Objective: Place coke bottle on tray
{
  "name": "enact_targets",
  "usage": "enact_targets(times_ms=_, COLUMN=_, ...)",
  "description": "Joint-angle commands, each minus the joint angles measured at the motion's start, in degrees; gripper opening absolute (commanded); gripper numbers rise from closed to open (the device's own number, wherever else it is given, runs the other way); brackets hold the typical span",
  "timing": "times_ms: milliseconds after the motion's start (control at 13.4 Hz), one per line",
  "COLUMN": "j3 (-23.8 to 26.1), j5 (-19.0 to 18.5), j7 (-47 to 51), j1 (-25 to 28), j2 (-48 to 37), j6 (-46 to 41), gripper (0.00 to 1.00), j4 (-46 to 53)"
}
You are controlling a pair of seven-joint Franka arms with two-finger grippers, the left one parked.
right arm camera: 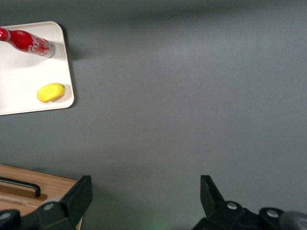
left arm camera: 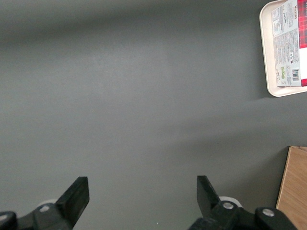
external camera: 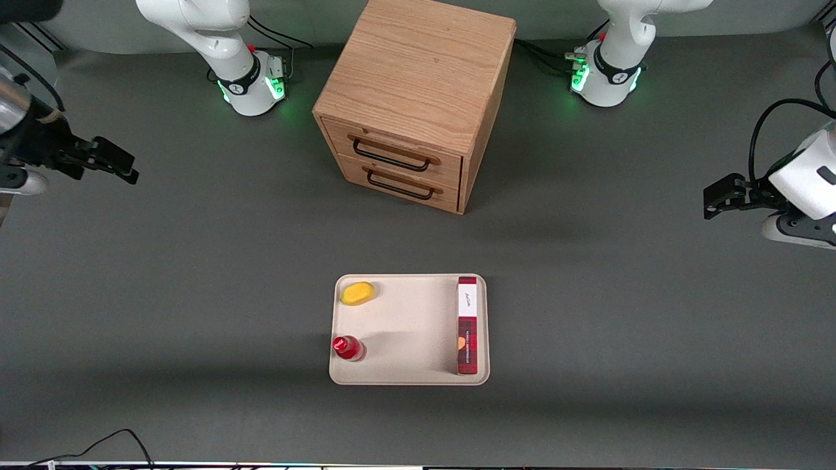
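Observation:
The coke bottle (external camera: 347,348), small and mostly red with a red cap, stands upright on the beige tray (external camera: 408,333), in the corner nearest the front camera on the working arm's side. It also shows in the right wrist view (right arm camera: 29,42) on the tray (right arm camera: 21,81). My gripper (external camera: 124,166) hangs above the bare table toward the working arm's end, well away from the tray. It is open and empty, with its fingers wide apart over grey table (right arm camera: 146,184).
A yellow lemon-like object (external camera: 358,293) and a long red plaid box (external camera: 467,325) also lie on the tray. A wooden drawer cabinet (external camera: 411,98) with both drawers shut stands farther from the front camera than the tray. A cable (external camera: 111,440) lies at the table's front edge.

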Motion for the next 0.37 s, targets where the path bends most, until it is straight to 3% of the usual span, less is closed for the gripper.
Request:
enact_targets(times_ms=0, j3=-1.23, j5=2.03, j7=-2.01, j1=0.56, j2=-4.86, j6=3.39, gripper=1.00, j4=-7.09)
enact_targets(times_ms=298, j3=-1.15, j5=1.68, j7=-0.61, j1=1.35, j2=-0.30, j6=-2.31, gripper=1.00, j4=1.06)
